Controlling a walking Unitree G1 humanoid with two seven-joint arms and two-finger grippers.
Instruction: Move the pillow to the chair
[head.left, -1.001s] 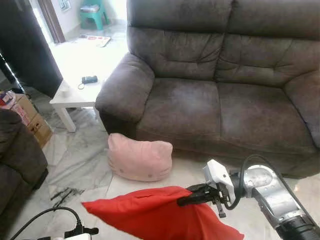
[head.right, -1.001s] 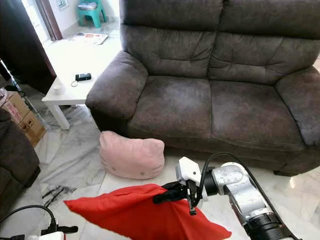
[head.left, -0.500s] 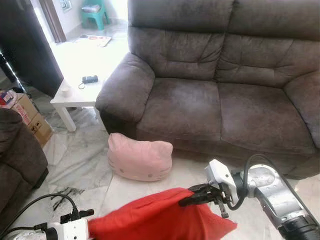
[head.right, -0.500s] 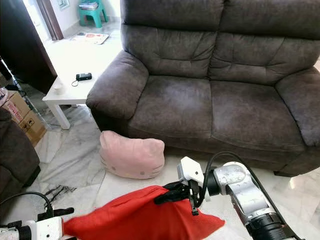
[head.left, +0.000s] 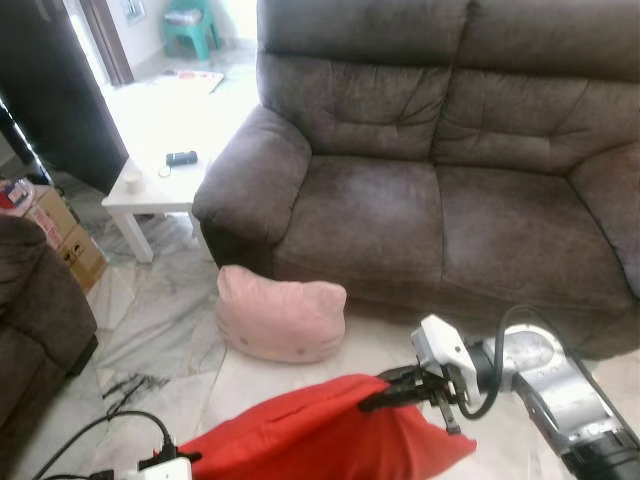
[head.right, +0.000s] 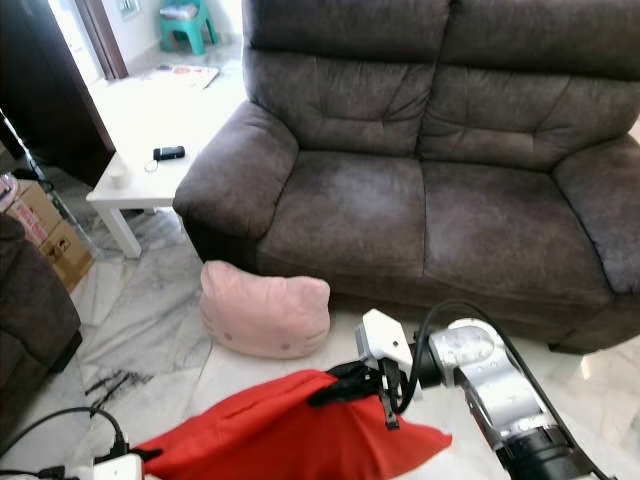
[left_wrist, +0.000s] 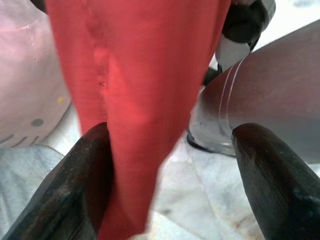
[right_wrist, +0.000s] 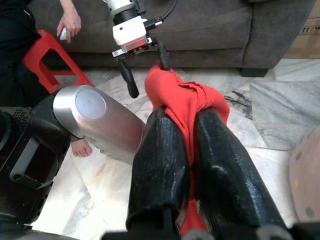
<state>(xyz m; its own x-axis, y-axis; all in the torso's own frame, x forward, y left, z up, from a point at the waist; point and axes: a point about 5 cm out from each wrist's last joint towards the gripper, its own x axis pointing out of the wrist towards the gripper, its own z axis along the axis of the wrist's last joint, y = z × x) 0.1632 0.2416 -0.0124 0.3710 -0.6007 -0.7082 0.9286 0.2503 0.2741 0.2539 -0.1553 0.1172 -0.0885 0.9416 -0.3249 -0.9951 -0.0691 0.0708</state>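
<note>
Sagging red pillow (head.right: 270, 440) | right gripper (head.right: 335, 388) pinching corner | left gripper (left_wrist: 170, 165) seemingly wide

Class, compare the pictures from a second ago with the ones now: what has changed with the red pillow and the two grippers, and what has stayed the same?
The red pillow's left end dropped lower as the left gripper reached it; that gripper is open around the cloth. The right gripper stays shut on the pillow. The pink pillow and sofa are unchanged.
</note>
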